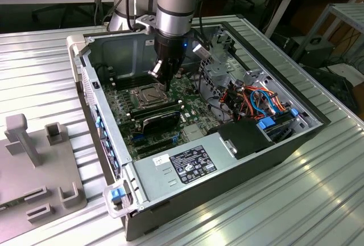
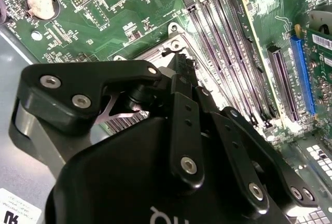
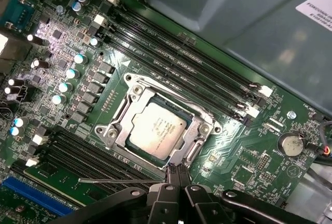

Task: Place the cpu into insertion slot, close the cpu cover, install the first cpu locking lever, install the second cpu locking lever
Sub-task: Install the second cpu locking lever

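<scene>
Closed tight, my gripper [image 3: 179, 171] sits at the rim of the insertion slot [image 3: 134, 86] beside a thin locking lever [image 3: 119, 181], the cpu [image 3: 155, 129] seated under the shut cpu cover [image 3: 123, 130], so I judge lever work in hand, needing a careful press.

Inventory, by count:
- Robot arm [image 1: 173, 1]: one, fitted with one tool [image 1: 161, 78].
- Open computer case [image 1: 307, 126]: one.
- Green motherboard [image 3: 249, 167]: one.
- Cpu [image 3: 157, 129]: one.
- Cpu cover [image 3: 197, 130]: one.
- Coin battery [image 3: 289, 143]: one.
- Blue card slot [image 3: 31, 195]: one.
- Power supply [image 1: 193, 163]: one.
- Grey fixture [image 1: 34, 172] on the surface [image 1: 284, 200]: one.
</scene>
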### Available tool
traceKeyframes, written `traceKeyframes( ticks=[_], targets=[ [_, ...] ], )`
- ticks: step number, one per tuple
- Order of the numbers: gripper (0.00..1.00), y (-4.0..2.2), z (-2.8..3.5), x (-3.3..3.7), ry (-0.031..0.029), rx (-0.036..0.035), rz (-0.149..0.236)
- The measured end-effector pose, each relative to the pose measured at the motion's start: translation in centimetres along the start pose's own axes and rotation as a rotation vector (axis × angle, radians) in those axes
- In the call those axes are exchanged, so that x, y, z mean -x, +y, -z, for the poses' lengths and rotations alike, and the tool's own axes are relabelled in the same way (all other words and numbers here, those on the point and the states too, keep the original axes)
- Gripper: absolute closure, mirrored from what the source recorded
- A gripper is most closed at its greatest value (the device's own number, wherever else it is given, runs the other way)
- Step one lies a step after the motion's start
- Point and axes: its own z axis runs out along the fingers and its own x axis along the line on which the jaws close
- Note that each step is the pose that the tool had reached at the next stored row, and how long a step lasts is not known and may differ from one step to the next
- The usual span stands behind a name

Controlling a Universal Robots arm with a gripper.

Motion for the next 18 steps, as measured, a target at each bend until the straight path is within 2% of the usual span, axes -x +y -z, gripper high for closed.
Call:
traceKeyframes(
  ticks=[14,16,18],
  targets=[
    [0.89,0.03,0.00,-0.05,-0.0002,0.0000,0.003],
    [0.89,0.03,0.00,-0.04,-0.0021,-0.0003,0.032],
    [0.89,0.02,-0.02,-0.02,-0.0059,-0.0008,0.091]
  ],
)
